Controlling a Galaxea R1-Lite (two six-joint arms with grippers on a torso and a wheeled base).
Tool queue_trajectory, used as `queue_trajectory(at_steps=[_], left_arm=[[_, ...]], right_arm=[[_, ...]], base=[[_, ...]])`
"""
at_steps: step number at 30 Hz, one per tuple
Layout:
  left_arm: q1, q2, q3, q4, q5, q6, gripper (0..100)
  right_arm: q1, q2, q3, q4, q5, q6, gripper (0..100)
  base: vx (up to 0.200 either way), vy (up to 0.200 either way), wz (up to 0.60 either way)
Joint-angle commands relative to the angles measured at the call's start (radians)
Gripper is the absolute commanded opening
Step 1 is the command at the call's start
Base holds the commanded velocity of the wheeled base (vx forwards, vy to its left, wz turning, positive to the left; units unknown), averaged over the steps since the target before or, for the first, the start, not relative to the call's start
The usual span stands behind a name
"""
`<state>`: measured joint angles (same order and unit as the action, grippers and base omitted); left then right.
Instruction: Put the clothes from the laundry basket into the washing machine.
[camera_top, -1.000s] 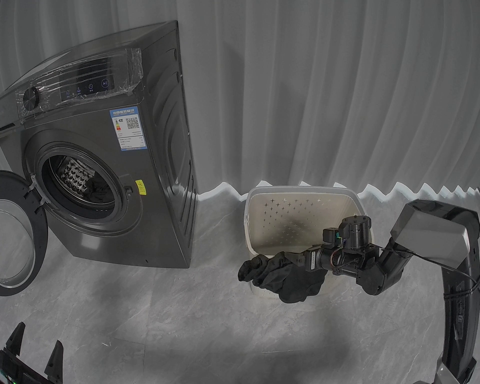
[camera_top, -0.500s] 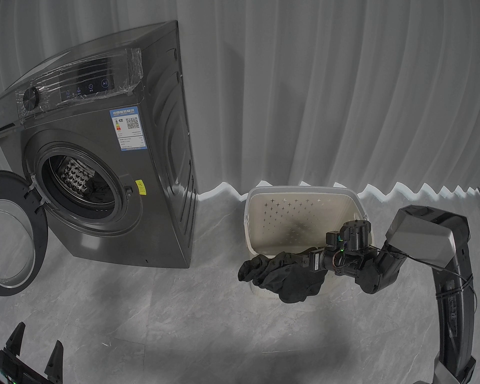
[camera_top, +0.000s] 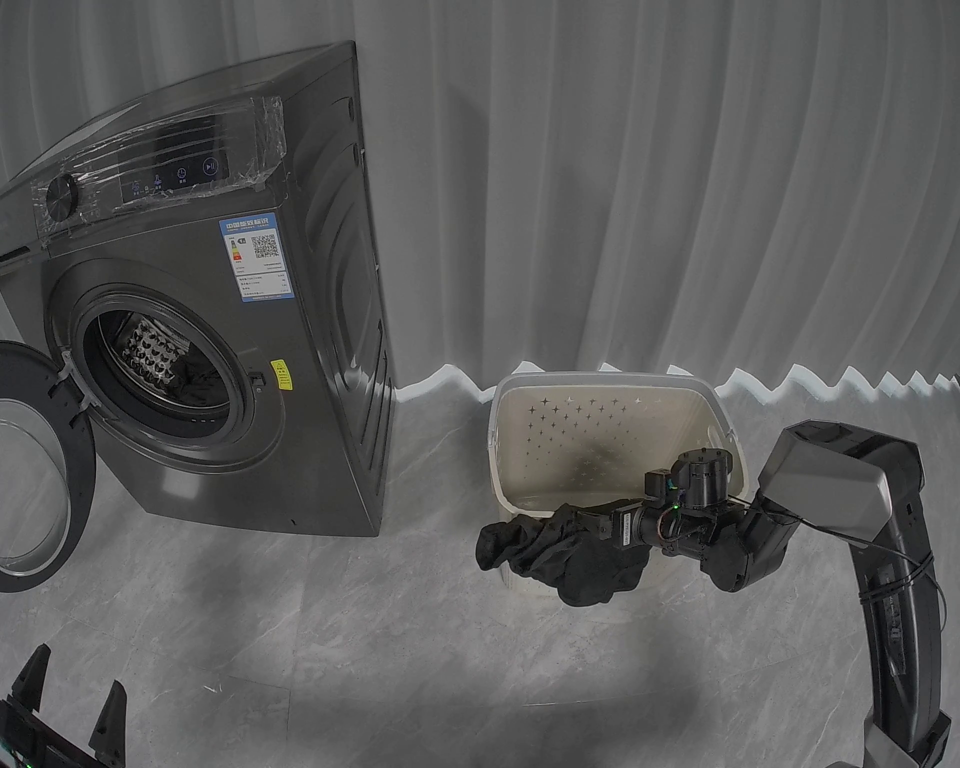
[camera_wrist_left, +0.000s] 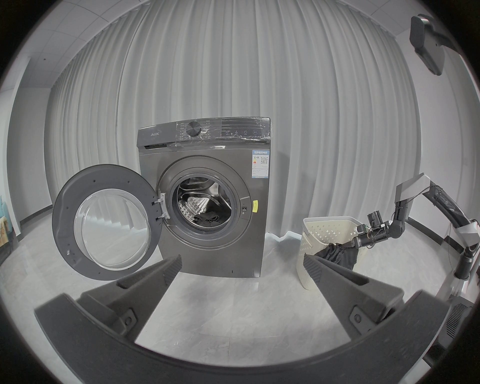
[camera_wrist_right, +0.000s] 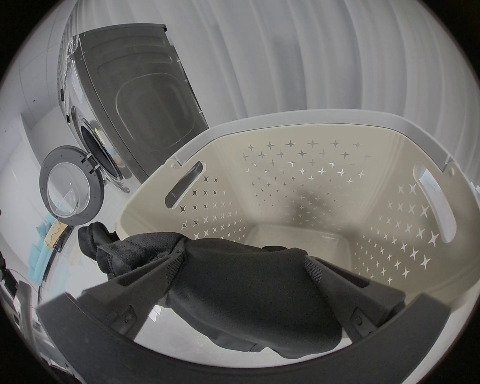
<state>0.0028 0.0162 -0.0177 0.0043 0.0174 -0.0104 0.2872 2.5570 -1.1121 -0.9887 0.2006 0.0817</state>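
1. A pale laundry basket (camera_top: 600, 384) with star-shaped holes stands on a grey floor before a white curtain
2. The right arm comes in from the basket's right, elbow raised and bent, forearm sloping down to a level wrist over the basket's near rim
3. The right gripper (camera_wrist_right: 241, 267) points past the basket's left side, fingers open around a dark garment (camera_top: 565, 555)
4. The garment hangs bunched at the near rim, sagging down the front wall outside
5. Left of the basket stands the washing machine (camera_top: 300, 400), its round door (camera_top: 30, 470) swung wide
6. The left gripper (camera_wrist_left: 241, 260) sits low, well left of the basket, fingers spread and holding nothing
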Motion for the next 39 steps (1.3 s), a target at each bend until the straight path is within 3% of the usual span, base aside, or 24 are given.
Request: queue_trajectory(at_steps=[1, 2, 3, 26, 32, 33, 39], left_arm=[[0.0, -0.016, 0.018, 0.0, 0.001, 0.0, 100], [0.0, -0.016, 0.018, 0.0, 0.001, 0.0, 100], [0.0, -0.016, 0.018, 0.0, 0.001, 0.0, 100], [0.0, -0.016, 0.018, 0.0, 0.001, 0.0, 100], [0.0, -0.016, 0.018, 0.0, 0.001, 0.0, 100], [0.0, -0.016, 0.018, 0.0, 0.001, 0.0, 100], [0.0, -0.016, 0.018, 0.0, 0.001, 0.0, 100]], right_arm=[[0.003, 0.009, -0.008, 0.002, -0.001, 0.0, 100], [0.003, 0.009, -0.009, 0.002, -0.001, 0.0, 100], [0.003, 0.009, -0.009, 0.002, -0.001, 0.0, 0], [-0.023, -0.06, -0.014, -0.005, -0.01, 0.012, 0], [-0.011, -0.072, 0.069, -0.008, -0.012, 0.007, 0], [-0.003, -0.077, 0.078, -0.015, -0.012, 0.007, 100], [0.021, -0.081, 0.101, -0.042, -0.012, 0.003, 100]], base=[[0.0, 0.0, 0.0], [0.0, 0.0, 0.0], [0.0, 0.0, 0.0], [0.0, 0.0, 0.0], [0.0, 0.0, 0.0], [0.0, 0.0, 0.0], [0.0, 0.0, 0.0]])
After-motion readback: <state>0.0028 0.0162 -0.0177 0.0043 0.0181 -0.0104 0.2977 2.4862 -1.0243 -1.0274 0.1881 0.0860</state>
